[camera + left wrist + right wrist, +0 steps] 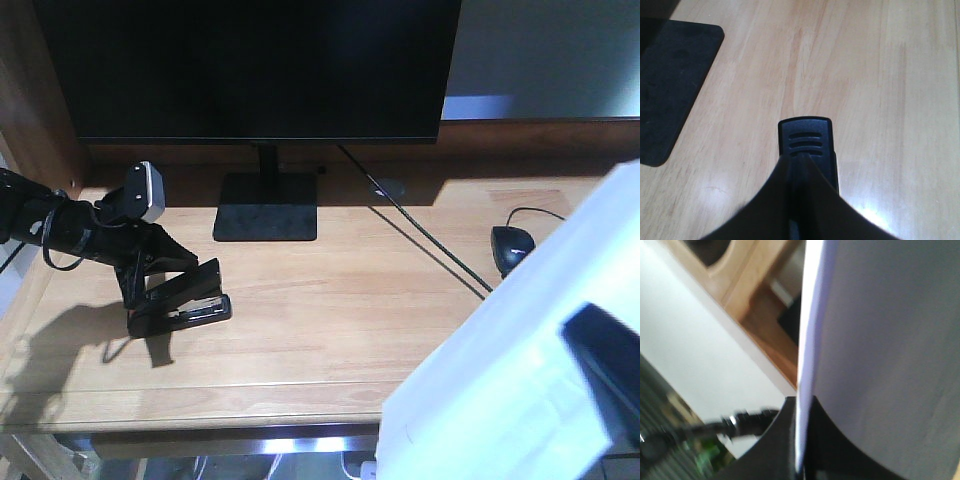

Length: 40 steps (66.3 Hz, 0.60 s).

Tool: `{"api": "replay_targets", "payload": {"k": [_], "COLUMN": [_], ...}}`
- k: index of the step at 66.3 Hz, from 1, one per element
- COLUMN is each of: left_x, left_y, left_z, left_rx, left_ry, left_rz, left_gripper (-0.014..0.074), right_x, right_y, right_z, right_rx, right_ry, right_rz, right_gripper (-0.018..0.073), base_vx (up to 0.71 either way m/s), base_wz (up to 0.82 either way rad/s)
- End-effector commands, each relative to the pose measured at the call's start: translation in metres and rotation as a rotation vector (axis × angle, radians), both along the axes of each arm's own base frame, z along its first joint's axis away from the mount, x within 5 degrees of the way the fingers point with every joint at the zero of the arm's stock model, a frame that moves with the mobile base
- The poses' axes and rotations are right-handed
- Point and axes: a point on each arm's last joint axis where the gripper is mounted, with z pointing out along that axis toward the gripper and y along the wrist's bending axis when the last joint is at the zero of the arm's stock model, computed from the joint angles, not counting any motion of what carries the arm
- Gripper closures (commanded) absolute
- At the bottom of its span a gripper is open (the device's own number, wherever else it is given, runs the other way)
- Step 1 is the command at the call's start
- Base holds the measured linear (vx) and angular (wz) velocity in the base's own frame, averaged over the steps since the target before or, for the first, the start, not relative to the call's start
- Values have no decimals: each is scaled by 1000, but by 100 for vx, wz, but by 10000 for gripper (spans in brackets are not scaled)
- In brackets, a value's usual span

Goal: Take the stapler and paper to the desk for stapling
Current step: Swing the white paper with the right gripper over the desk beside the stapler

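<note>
The black stapler [186, 300] is low over the left part of the light-wood desk [330, 320], slightly gaping; I cannot tell if it touches the wood. My left gripper [150, 280] is shut on its rear. In the left wrist view the stapler's ribbed end [806, 137] sticks out past the closed left gripper [802, 159]. The large white paper [500, 380] hangs tilted over the desk's front right corner, close to the camera. My right gripper [606, 362] shows as a dark shape on it. In the right wrist view the paper [880, 340] is edge-on, pinched in the right gripper [800, 407].
A black monitor [260, 70] stands at the back on a flat base [267, 207], whose corner shows as the base [670, 85]. A black mouse [512, 247] lies at the right, and a cable [420, 235] runs diagonally across the desk.
</note>
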Motion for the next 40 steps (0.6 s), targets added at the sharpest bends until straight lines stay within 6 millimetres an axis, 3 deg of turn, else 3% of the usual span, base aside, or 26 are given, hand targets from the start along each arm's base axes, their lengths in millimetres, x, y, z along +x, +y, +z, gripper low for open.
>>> {"api": "replay_targets", "payload": {"k": [1,20,32,40], "left_x": [1,0,0,0], "left_y": [-5,-5,-5,-5], "left_z": [30,30,30,30], "left_rx": [-63,-64,-64,-64], "left_ry": [-56,-56,-56,-56], "left_rz": [9,8,8,8], "left_gripper": [603,603,603,603], "right_x": [15,75,117,139], "right_y": [17,60,77,99], "right_z": [22,47,43,32], "right_rx": [-117,-189,-167,-199], "right_ry": [-64,-94,-33,10], "right_rz": [116,442,505,549], "right_gripper": [564,564,564,564], "base_vx": [0,0,0,0], "base_wz": [0,0,0,0]}}
